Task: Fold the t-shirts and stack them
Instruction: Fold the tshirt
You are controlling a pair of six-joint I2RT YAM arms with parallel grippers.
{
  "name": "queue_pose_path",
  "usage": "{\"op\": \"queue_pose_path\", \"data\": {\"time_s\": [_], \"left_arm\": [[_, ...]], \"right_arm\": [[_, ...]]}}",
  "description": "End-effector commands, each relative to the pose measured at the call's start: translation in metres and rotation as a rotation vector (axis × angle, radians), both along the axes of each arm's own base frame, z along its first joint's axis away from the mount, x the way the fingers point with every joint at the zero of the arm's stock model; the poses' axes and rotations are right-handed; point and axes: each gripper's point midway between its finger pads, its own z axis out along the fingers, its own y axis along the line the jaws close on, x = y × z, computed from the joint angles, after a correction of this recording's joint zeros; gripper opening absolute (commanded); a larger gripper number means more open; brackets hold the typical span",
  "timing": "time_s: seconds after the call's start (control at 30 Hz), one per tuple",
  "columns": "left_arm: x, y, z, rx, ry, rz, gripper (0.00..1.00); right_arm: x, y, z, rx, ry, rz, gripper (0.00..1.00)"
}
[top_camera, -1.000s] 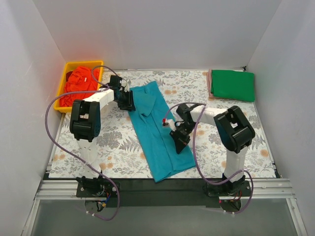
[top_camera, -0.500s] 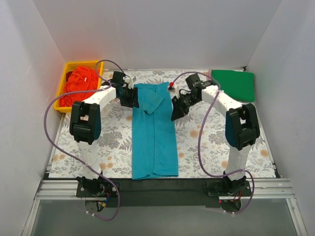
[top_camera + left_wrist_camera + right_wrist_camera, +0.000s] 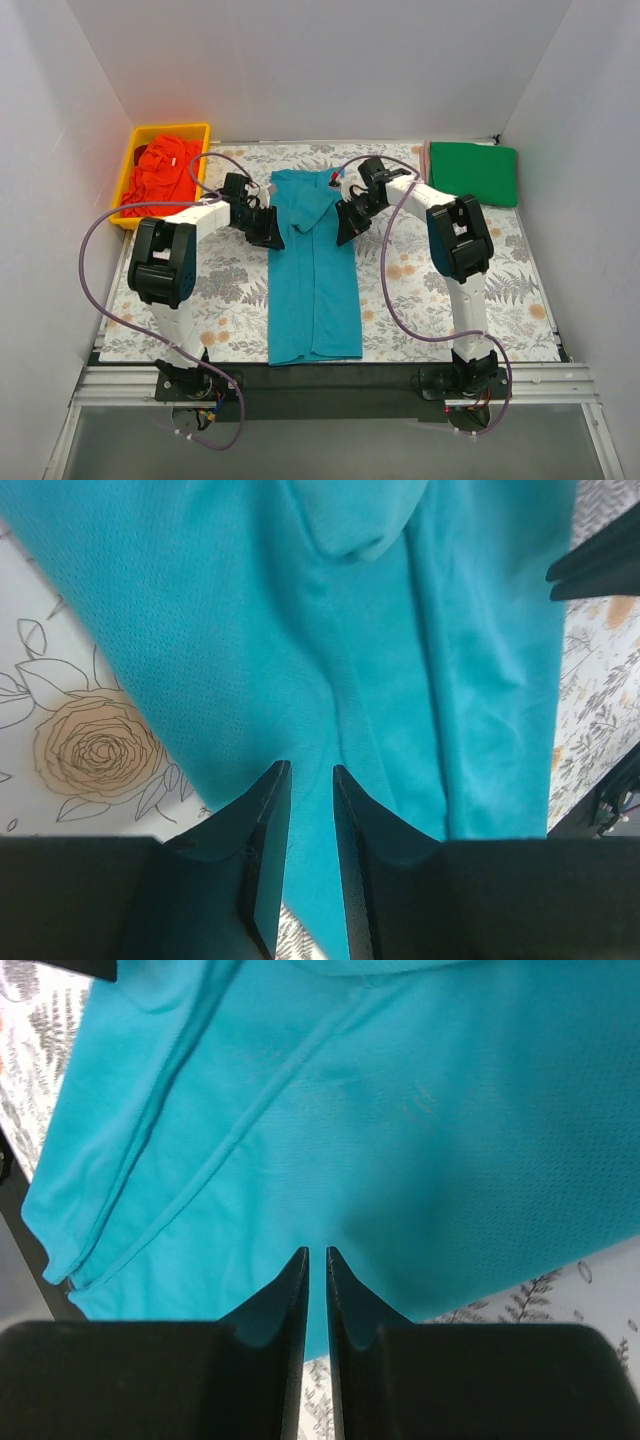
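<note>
The teal-blue t-shirt [image 3: 312, 290] lies as a long lengthwise-folded strip down the middle of the table; it fills the left wrist view [image 3: 300, 630] and the right wrist view [image 3: 400, 1110]. My left gripper [image 3: 270, 232] sits low at its left edge, jaws a narrow gap apart [image 3: 309, 770], with flat cloth showing through and nothing held. My right gripper [image 3: 345, 228] sits at the right edge, jaws nearly together [image 3: 316, 1252] and empty. The green t-shirt [image 3: 473, 173] lies folded at the back right. The orange-red t-shirt [image 3: 160, 168] is crumpled in the bin.
The yellow plastic bin [image 3: 125, 190] stands at the back left. The grey floral sheet [image 3: 440, 290] covers the table. White walls close in the left, right and back. The black rail runs along the near edge.
The teal shirt swung from diagonal to straight. My right gripper went from its lower right part up to its upper right edge. My left gripper slid a little nearer along the left edge.
</note>
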Motion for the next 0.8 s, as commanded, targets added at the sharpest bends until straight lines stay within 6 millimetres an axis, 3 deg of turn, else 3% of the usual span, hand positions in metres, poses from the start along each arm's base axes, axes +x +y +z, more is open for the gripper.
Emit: {"op": "queue_pose_path", "data": {"time_s": [0.0, 0.17, 0.33, 0.57, 0.67, 0.77], "left_arm": [[0.001, -0.008, 0.001, -0.05, -0.016, -0.009, 0.22], [0.015, -0.002, -0.024, 0.007, -0.009, 0.008, 0.19], [0.048, 0.002, -0.04, 0.043, -0.032, 0.029, 0.18], [0.086, 0.01, -0.054, 0.052, -0.051, 0.071, 0.17], [0.107, 0.013, -0.049, 0.049, -0.084, 0.094, 0.18], [0.123, 0.017, -0.038, 0.062, -0.127, 0.104, 0.2]], "right_arm": [[0.02, 0.008, 0.002, 0.025, -0.032, -0.036, 0.17], [0.035, 0.007, -0.026, -0.008, -0.027, -0.083, 0.16], [0.074, -0.003, -0.042, -0.009, -0.056, -0.163, 0.16], [0.118, -0.007, -0.043, 0.01, -0.108, -0.216, 0.17], [0.129, -0.009, -0.044, 0.008, -0.128, -0.226, 0.17], [0.135, -0.005, -0.032, 0.029, -0.155, -0.221, 0.21]]}}
